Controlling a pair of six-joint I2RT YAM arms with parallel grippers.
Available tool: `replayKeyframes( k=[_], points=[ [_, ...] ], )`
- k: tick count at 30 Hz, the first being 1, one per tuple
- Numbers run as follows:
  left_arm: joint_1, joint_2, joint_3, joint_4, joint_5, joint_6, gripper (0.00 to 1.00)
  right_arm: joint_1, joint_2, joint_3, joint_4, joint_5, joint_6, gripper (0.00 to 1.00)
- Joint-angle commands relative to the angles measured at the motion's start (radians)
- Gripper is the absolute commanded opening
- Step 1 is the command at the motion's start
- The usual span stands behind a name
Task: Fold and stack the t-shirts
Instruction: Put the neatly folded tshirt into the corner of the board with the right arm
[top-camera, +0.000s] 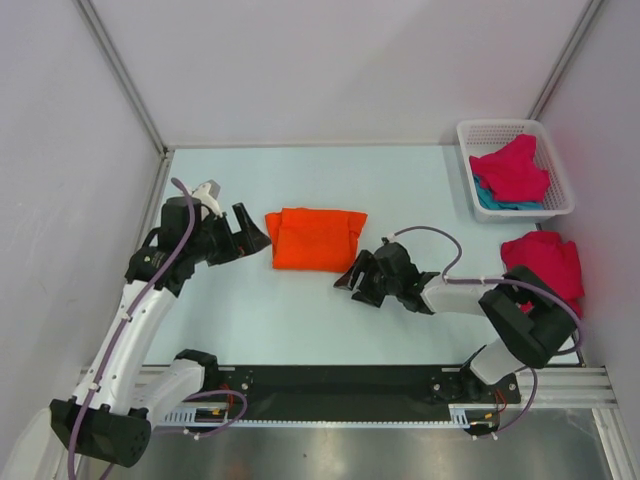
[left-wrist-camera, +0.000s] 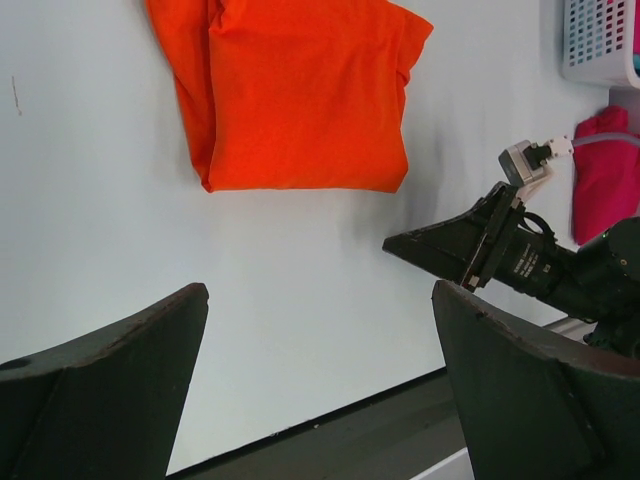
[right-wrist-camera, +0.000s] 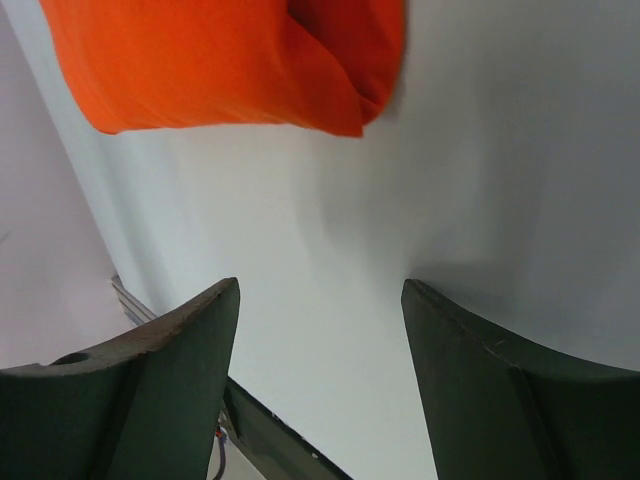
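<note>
Grippers open and empty beside folded orange t-shirt (top-camera: 316, 238)

Orange t-shirt lies flat on the table (top-camera: 300, 320), roughly mid-table, folded into a rough rectangle with slightly uneven edges. Nothing touches it. Left wrist view shows it (left-wrist-camera: 300, 90) just ahead of that camera, folded layers visible along one side. Right wrist view catches one corner of it (right-wrist-camera: 220, 60) at the top of the frame.

Left gripper (top-camera: 255, 235) sits just left of the shirt, pointing at it. Fingers are spread wide with only bare table between them (left-wrist-camera: 320, 300); no cloth held.

Right gripper (top-camera: 352, 275) sits just off the shirt's near-right corner, apart from it. Fingers are parted fairly wide, with bare table in the gap (right-wrist-camera: 320, 290); nothing held. One of its fingers also shows in the left wrist view, tip aimed toward the shirt.

White mesh basket (top-camera: 470, 135) stands at the far right corner of the table. A crumpled magenta t-shirt (top-camera: 512, 170) lies inside on top; a teal t-shirt (top-camera: 490, 200) peeks out beneath it at the near-left side.

A second magenta t-shirt (top-camera: 545, 262) lies bunched on the table by the right edge, near the basket's near side, partly hidden behind the right arm's elbow.
</note>
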Motion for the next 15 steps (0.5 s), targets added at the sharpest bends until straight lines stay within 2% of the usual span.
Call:
replayKeyframes(
  k=[1,5,15],
  points=[
    [0.007,0.023,-0.006,0.040,-0.030,0.070,0.99,0.003,0.121,0.011,0.045,0.028,0.001,0.73],
    [0.007,0.048,0.004,0.026,-0.058,0.101,1.00,0.000,0.182,0.105,-0.007,0.060,-0.028,0.73],
    [0.007,0.080,0.047,-0.012,-0.062,0.129,1.00,-0.043,0.139,0.165,-0.149,0.235,-0.061,0.72]
  ],
)
